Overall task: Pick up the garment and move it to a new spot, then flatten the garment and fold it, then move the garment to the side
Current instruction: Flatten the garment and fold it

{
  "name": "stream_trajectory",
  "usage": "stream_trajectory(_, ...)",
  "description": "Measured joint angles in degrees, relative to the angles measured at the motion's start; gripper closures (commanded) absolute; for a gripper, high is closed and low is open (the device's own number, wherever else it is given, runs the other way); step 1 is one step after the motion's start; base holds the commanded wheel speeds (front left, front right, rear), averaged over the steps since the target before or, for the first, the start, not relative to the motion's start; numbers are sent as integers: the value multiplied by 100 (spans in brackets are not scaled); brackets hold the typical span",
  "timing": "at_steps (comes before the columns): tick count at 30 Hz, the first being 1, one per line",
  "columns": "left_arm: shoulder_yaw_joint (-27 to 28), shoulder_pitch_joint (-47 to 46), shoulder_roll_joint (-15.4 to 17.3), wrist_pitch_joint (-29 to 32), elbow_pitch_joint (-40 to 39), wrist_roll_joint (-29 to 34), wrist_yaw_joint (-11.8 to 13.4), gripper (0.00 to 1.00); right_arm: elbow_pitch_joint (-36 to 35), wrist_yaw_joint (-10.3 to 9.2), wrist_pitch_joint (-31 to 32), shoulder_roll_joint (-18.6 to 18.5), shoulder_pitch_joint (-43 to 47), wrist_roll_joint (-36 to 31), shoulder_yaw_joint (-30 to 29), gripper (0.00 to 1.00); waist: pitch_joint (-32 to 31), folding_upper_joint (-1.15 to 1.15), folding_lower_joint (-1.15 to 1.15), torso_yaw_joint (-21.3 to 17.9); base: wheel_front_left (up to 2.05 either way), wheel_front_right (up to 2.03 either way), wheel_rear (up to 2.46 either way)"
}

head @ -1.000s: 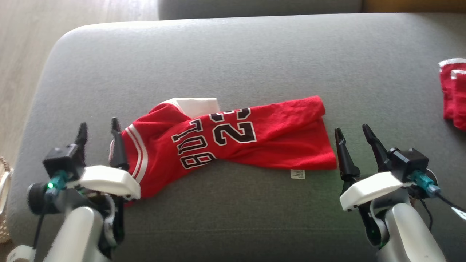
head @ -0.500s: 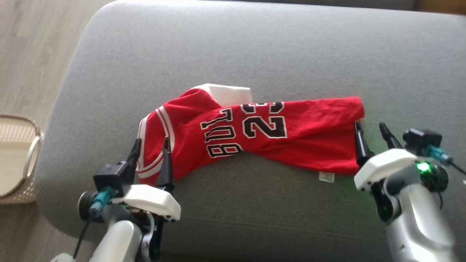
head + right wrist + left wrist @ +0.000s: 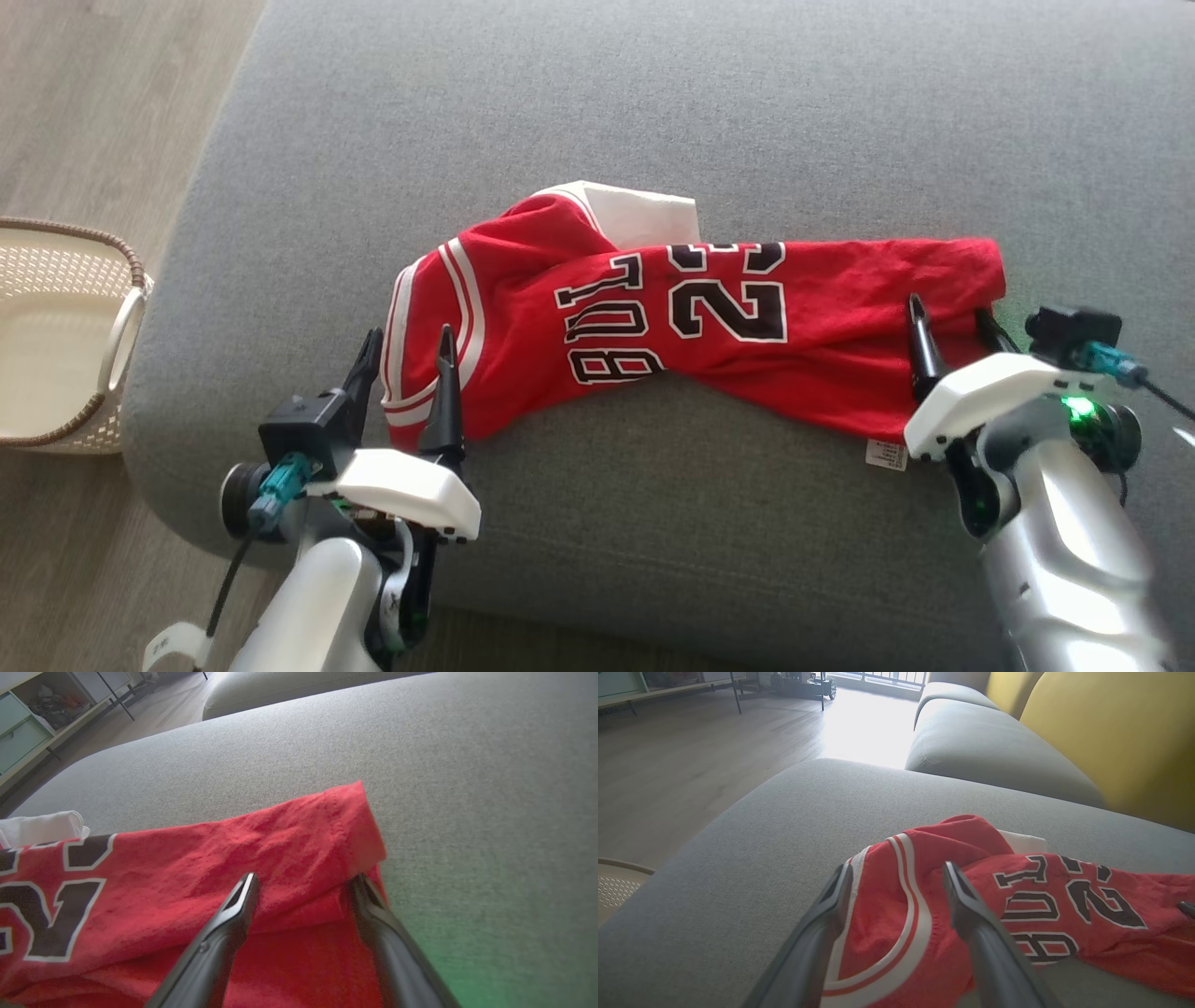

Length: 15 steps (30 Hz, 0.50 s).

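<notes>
1. On the grey sofa cushion point(image 3: 653, 112), toward its near edge: a red jersey point(image 3: 709, 327), crumpled and stretched from left to right, with black-and-white lettering and the number 23 facing up.
2. At the jersey's far side, near the striped end: a piece of white cloth point(image 3: 644, 215) poking out from under the red.
3. Off the jersey's near right edge: a small white tag point(image 3: 887, 455), flat on the cushion.
4. Left end effector point(image 3: 409, 341): spread wide and holding nothing, pointing away from the robot at the jersey's left end. In the left wrist view, white-striped hem framed between the two dark fingers point(image 3: 969, 914); contact with the cloth impossible to tell.
5. Right end effector point(image 3: 948, 313): likewise spread wide and holding nothing, at the jersey's right end. In the right wrist view, one finger point(image 3: 229, 928) over the red cloth below the folded-over corner, the other at the cloth's edge, beside bare grey cushion.
6. On the right wrist: a lit green light point(image 3: 1078, 408), with a green tint on the cushion near that arm.
7. On the wooden floor point(image 3: 93, 112), left of the cushion: a pale woven basket point(image 3: 65, 280) with a brown rim.
8. Further off in the left wrist view: a second grey seat point(image 3: 994, 746) and a yellow backrest point(image 3: 1111, 732).
</notes>
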Motion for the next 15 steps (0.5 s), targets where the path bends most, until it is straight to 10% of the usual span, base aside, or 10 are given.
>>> stream_trajectory(1,-2,-4,-3,-1,12,0,0,0,78,0,-4,-1,-74,80,21,86,11,0,0,5,0,0,0)
stream_trajectory(2,-8,-14,-8,-1,34,0,0,0,138,0,-10,-2,-141,168,58,100,19,0,0,8,0,0,0)
stream_trajectory(15,-2,-89,-9,-54,299,-63,0,0,-93,0,-531,-114,-693,757,728,100,-267,0,0,-163,0,0,0)
